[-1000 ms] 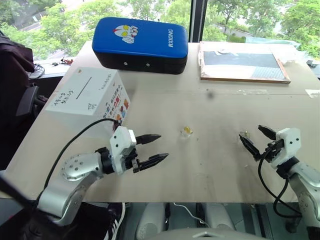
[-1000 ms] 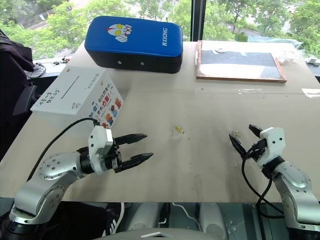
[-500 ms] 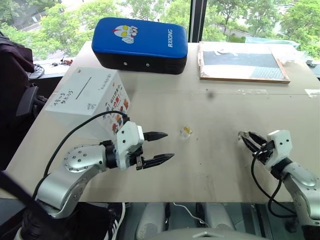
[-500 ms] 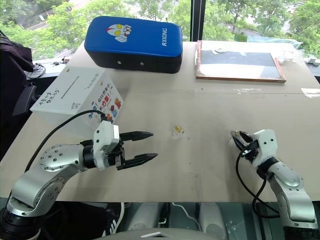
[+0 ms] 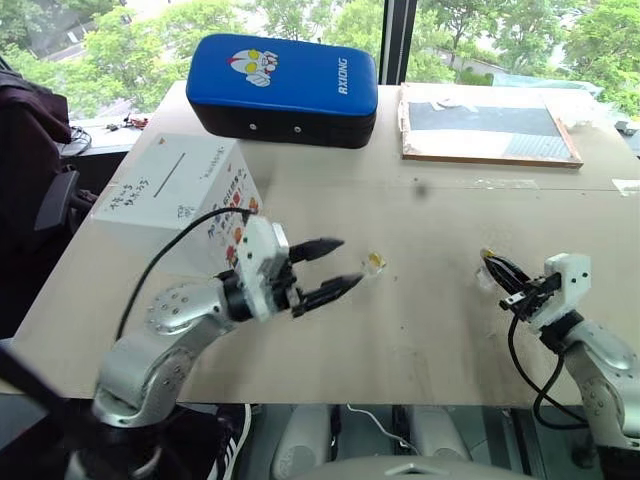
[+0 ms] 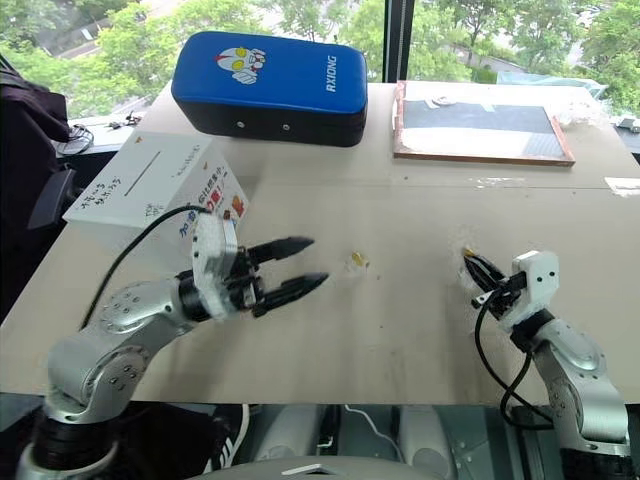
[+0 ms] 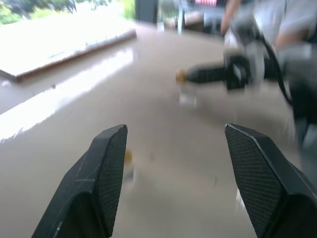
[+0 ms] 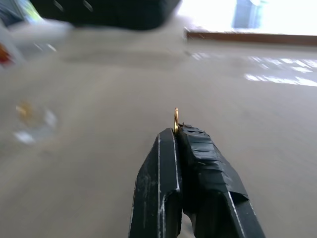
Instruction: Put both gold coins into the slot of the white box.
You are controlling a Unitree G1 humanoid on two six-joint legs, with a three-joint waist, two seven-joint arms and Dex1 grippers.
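Beige table; white box at L edge, slot on top face. L gripper spread wide, empty, tips near coin mid-table. R gripper clamped on 2nd coin, edge-up.

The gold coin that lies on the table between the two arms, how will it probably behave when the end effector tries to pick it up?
The gold coin looks tiny and thin, so it is probably light and may tip or shift with its clear holder when nudged. It seems rigid and shiny, likely slippery. The right end effector pinches the other coin by its edge only, so a grip could be insecure.
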